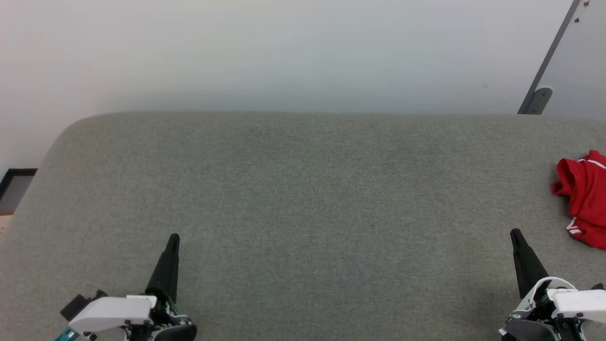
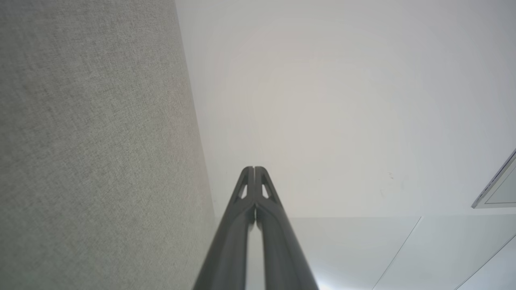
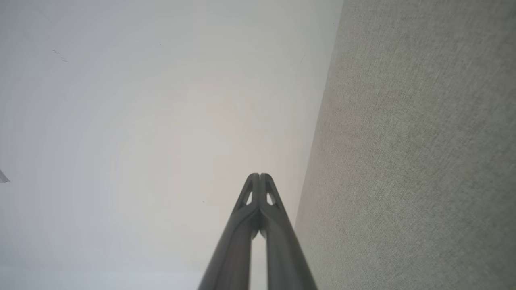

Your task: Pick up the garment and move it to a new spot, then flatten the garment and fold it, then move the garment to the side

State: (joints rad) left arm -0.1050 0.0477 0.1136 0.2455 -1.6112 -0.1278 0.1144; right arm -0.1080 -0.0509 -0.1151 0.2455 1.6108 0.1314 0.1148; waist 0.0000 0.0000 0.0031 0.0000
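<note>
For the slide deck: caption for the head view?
Left gripper and right gripper shut; crumpled garment lies on grey surface, far right.

Grey fabric surface (image 1: pixel 303 189): 1, the landmark.
Red garment (image 1: pixel 583 199): 1, bunched at the surface's right edge.
Grippers: 2. The left gripper (image 1: pixel 173 237) is over the surface's near left part, the right gripper (image 1: pixel 515 233) over its near right part.
Dark fingers (image 2: pixel 234 241): 2 per gripper, 4 in all.
Metal strip (image 1: pixel 537 100): 1, beyond the surface's far right corner.

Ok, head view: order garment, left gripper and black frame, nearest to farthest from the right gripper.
From the right gripper:
1. Garment, close by, far right.
2. Left gripper, lower left.
3. Black frame, far left edge.
</note>
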